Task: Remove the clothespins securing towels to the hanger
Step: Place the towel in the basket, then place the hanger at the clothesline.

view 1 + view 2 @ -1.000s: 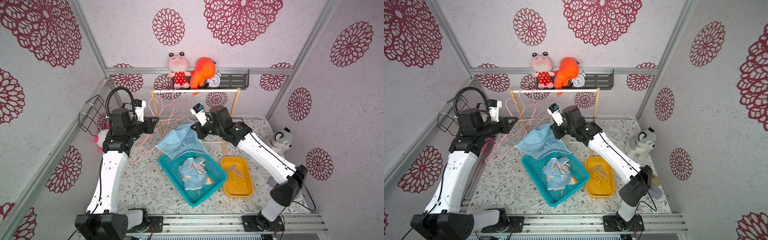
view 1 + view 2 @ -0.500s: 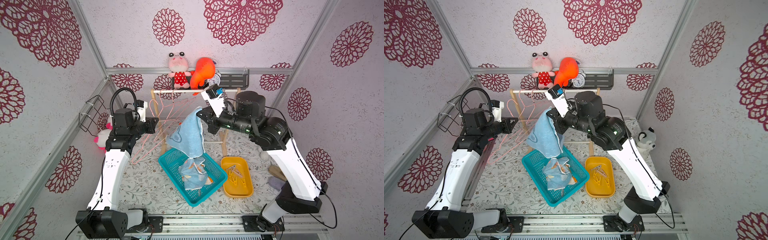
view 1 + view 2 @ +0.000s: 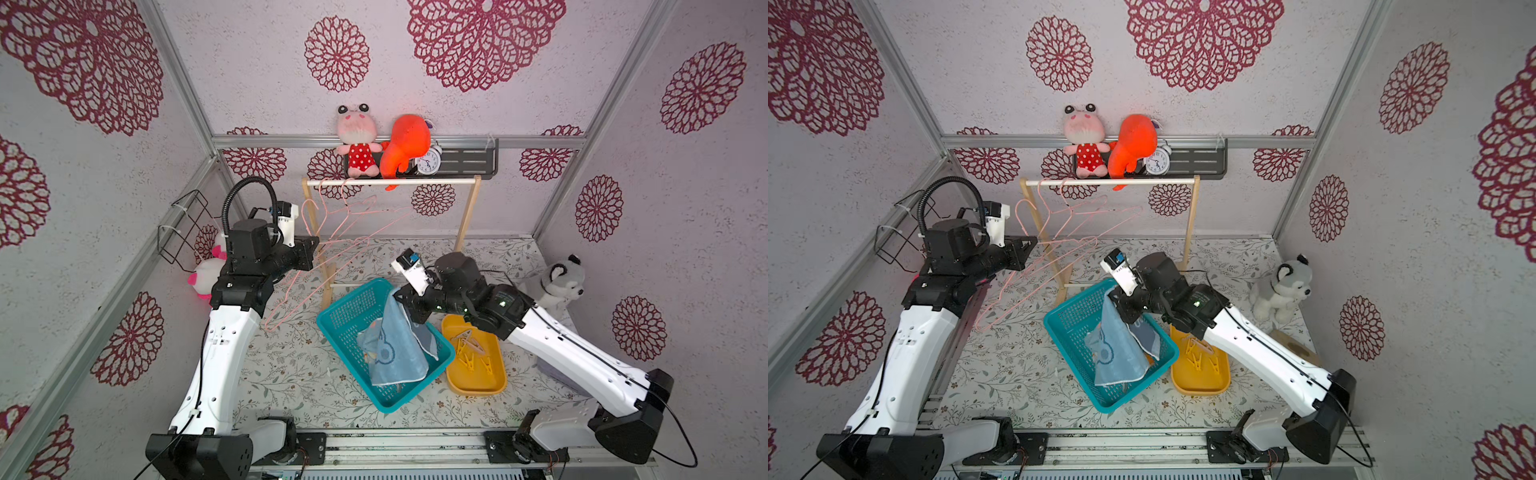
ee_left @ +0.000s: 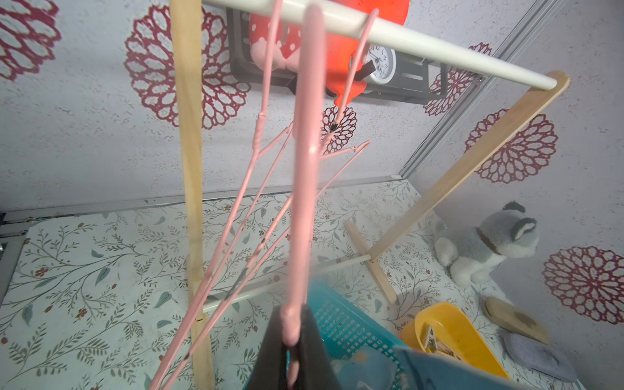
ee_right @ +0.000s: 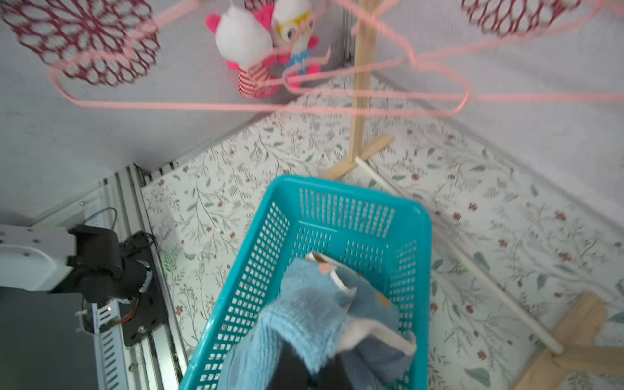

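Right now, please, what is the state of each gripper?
Left gripper: shut on the pink hanger.
Right gripper: shut on the blue towel, which hangs into the teal basket.

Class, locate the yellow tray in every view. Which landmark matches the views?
In a top view: yellow tray right of the teal basket.
In a top view: tray again right of the basket.
Left wrist: tray just beyond the basket.
Right wrist: not in view.
Landmark: the basket, in all four.
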Motion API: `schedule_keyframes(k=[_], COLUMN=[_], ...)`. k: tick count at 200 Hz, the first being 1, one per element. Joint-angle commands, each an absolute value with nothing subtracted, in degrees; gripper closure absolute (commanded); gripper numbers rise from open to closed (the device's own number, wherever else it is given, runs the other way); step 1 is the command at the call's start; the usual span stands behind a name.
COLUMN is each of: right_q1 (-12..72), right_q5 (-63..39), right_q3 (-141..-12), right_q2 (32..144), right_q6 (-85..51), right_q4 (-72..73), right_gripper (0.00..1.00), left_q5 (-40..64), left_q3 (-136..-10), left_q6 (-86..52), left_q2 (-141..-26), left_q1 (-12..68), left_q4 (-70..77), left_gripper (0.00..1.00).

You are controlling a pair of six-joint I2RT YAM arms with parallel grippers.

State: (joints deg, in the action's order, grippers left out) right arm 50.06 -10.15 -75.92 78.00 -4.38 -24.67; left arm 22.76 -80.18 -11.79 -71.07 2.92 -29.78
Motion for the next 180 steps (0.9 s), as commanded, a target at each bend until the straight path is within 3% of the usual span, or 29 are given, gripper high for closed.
schedule_keyframes(k=[1,45,99,129,161,180], right_q1=[50.0,50.8,51.1,51.0,51.0,51.0], right_q5=[-14.4,-11.6,-3.3,-1.7,-0.1,-0.4], right_q3=[-66.8,-52.0,-48.4,-48.8,-48.6,-48.3], right_q2=[78.2,84.5,92.1,90.9,80.6,74.7], right_q6=[-11.3,-14.7,-14.5,-15.2,-12.8,-11.4], right_q4=[-11.5,-2.2,-0.2,0.6,-2.5,-4.9], right_gripper=[0.99,0.94,0.87,0.71,0.51,0.46], left_q5=[23.1,17.0,4.9,-3.6,-6.9,-6.5], left_q3=[-80.4,-83.3,-87.4,-90.8,-97.4,-100.0], left_q6=[-12.4,-11.6,-9.8,-8.0,-7.1,-7.0], left_q2=[-69.1,-66.5,-68.8,-72.6,-78.6,-81.7], left_q1=[4.1,10.1,17.8,22.8,26.0,27.1], left_q4=[-28.1,-29.4,-30.6,-29.9,-30.3,-29.3], left_gripper=[1.0,1.0,1.0,1.0,1.0,1.0])
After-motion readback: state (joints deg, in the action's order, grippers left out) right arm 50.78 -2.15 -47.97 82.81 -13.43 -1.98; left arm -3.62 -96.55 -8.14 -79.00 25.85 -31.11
